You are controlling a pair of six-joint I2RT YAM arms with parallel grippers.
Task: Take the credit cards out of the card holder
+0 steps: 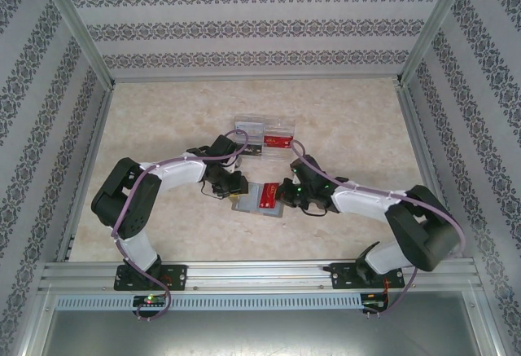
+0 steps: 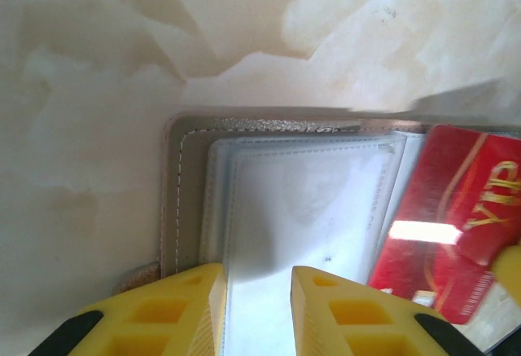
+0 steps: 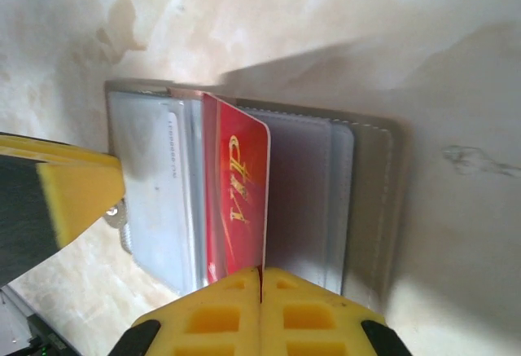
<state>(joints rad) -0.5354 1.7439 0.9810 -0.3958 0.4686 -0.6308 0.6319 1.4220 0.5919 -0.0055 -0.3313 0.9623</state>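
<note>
Red credit card (image 3: 240,201), likely stiff and slick, clamped by its edge in the right jaws; left jaws apart above the floppy card holder (image 2: 183,201).

You've got the card holder (image 1: 259,203) lying open mid-surface (image 1: 163,128), between the two end effectors. The left end effector (image 1: 232,186) is at its left edge and the right end effector (image 1: 285,193) at its right edge. A credit card (image 1: 265,197) sits toward the holder's right half, right of the left pocket leaf, its near edge pinched in the right end effector. The left end effector straddles that pocket leaf. Behind the holder, just apart from it, is a two-compartment box (image 1: 252,128) with a second card (image 1: 278,138) in its right compartment.
</note>
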